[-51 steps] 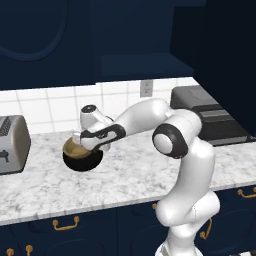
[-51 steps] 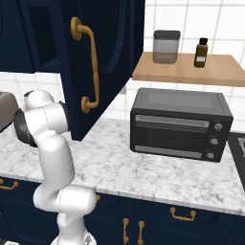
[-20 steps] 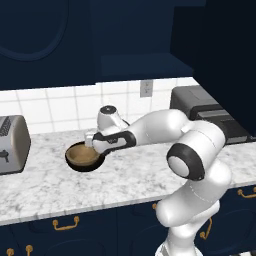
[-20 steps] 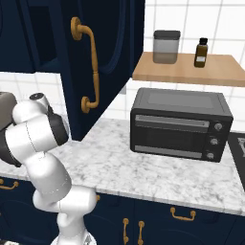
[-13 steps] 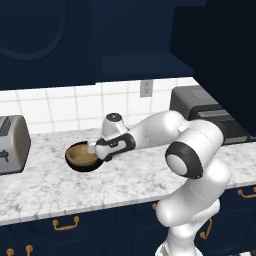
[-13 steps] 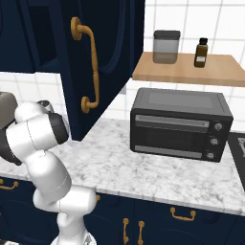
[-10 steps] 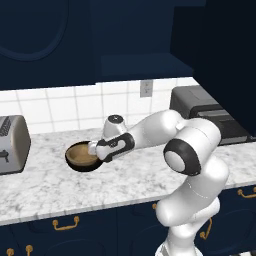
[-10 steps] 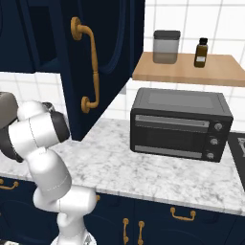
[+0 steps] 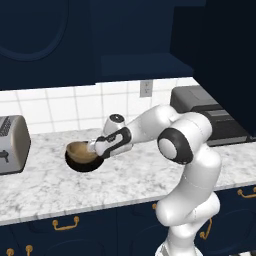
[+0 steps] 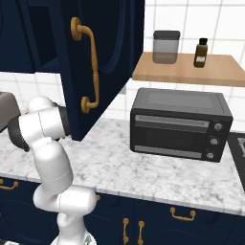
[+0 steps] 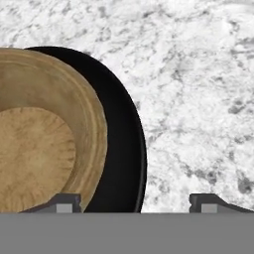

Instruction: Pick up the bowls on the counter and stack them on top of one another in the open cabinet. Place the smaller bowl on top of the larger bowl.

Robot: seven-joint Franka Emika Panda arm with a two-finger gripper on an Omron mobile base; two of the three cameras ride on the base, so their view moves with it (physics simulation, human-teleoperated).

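The gripper (image 11: 134, 203) has moved right from over the bowls and now hangs spread wide astride the black bowl's (image 11: 124, 144) right rim, tan bowl (image 11: 44, 134) already nested inside on the counter (image 9: 125, 175), so a two-bowl lift to the cabinet (image 9: 135, 65) looks next.
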